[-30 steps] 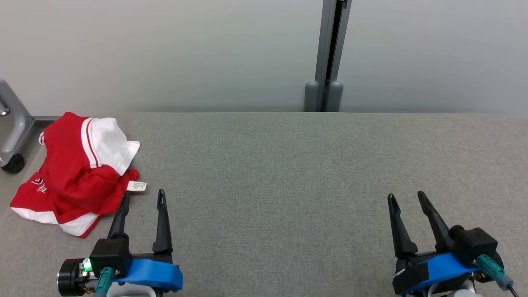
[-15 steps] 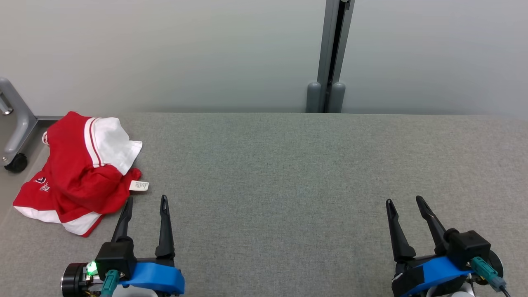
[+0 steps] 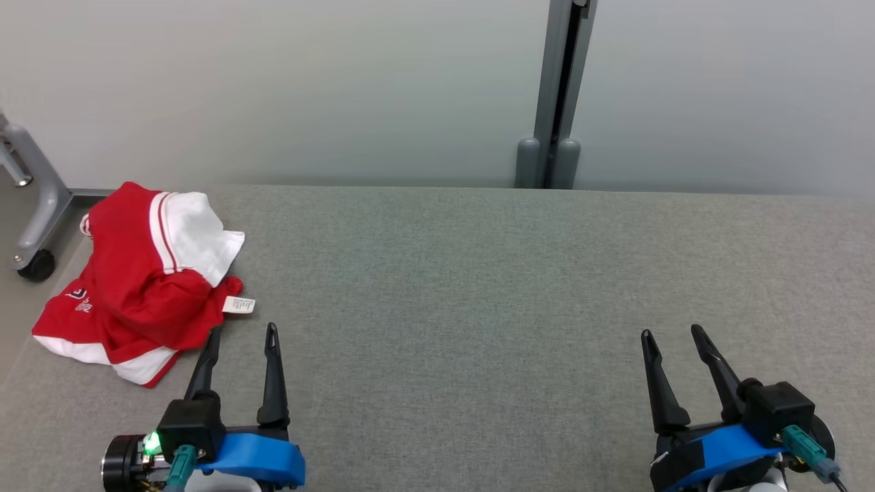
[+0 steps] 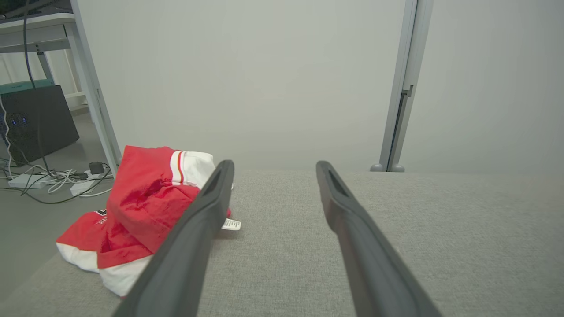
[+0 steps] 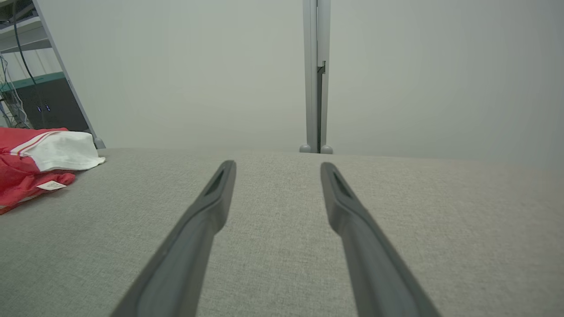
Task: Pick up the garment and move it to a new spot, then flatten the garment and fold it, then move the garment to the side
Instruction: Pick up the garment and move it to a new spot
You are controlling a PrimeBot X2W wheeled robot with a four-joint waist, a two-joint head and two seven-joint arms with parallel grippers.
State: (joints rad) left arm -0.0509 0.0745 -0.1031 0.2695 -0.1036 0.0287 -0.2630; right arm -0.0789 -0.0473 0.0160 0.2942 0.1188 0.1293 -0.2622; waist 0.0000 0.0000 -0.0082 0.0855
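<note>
The crumpled red and white fabric garment (image 3: 130, 287) lies bunched in a heap at the far left end of the grey woven-cloth surface (image 3: 444, 273), close to its left edge. A white sleeve is folded over the top of the heap, and white hems show along its near side. A small white printed label (image 3: 238, 305) sticks out from the garment's right edge and lies flat on the cloth.

Just beside the heap, to its near right, the left hand (image 3: 244, 330) is held well above the surface. Its two long dark fingers (image 3: 272, 369) are spread apart with nothing between them. The tip of the finger nearer the garment reaches the heap's edge, but I cannot tell whether it touches.

The right hand (image 3: 671, 332) is well apart at the lower right, its fingers likewise spread and empty.

Behind the surface stands a pale grey wall with a grey vertical post (image 3: 557, 96). Left of the garment, a grey metal frame leg (image 3: 42, 198) stands on a black caster (image 3: 35, 265).
</note>
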